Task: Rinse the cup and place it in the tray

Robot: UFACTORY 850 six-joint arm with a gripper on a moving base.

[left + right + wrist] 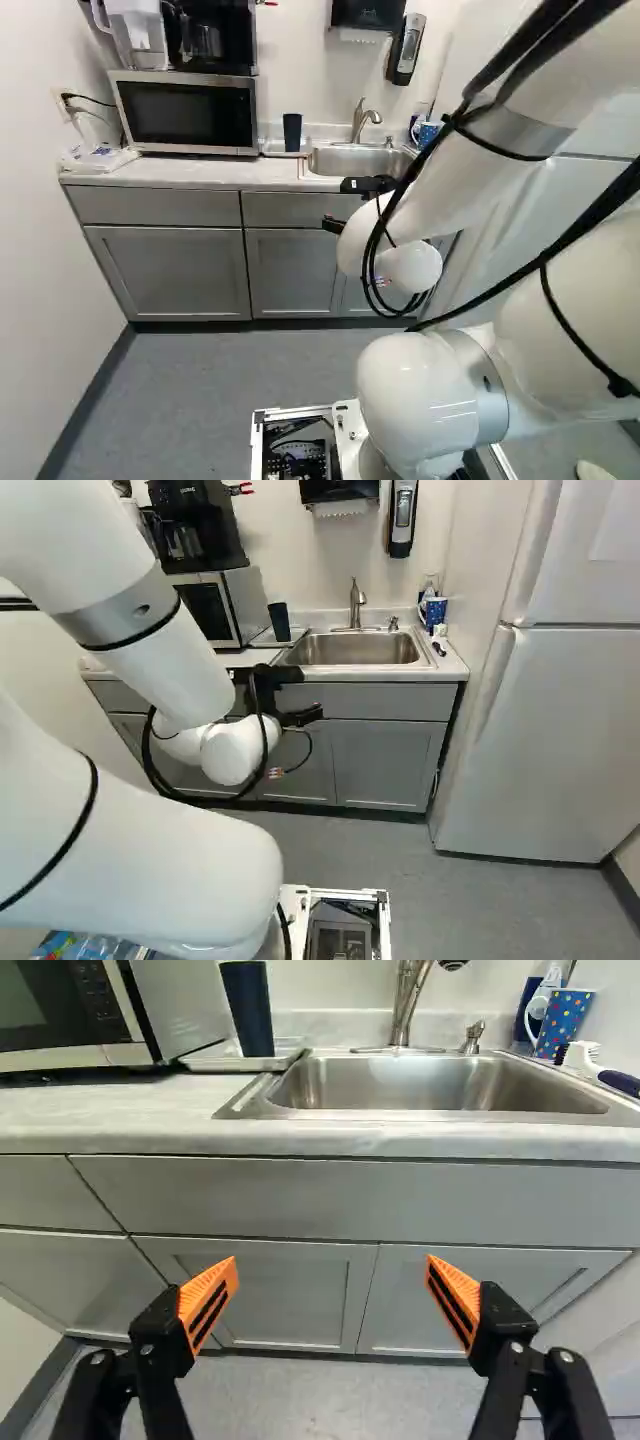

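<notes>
Cup (247, 1005), dark and tall, stands upright on the tray (240, 1061) at the back of the tabletop (130, 1110), between the microwave (90, 1005) and the sink's (430, 1085) left rim. It already lies where the task wants it. That fits two stages equally: a cup on its tray waiting to be rinsed, or one rinsed under the faucet (405, 1000) and set down again. No water or drops can be made out to decide between them, so the step in hand cannot be named. A dotted mug (563, 1020) also stands at the back right corner of the tabletop, beyond the sink. Whether it is the cup meant cannot be told. The jaws are spread wide and hold nothing, their orange pads (208, 1290) facing the cabinet doors (270, 1290) below the tabletop's front edge. The cup is well apart from them, higher and farther back, ahead of the left pad rather than between the two. By that reading, any reach for the cup would call for lifting the jaws above the front edge and carrying them toward the back, keeping clear of the microwave just beside the tray.
</notes>
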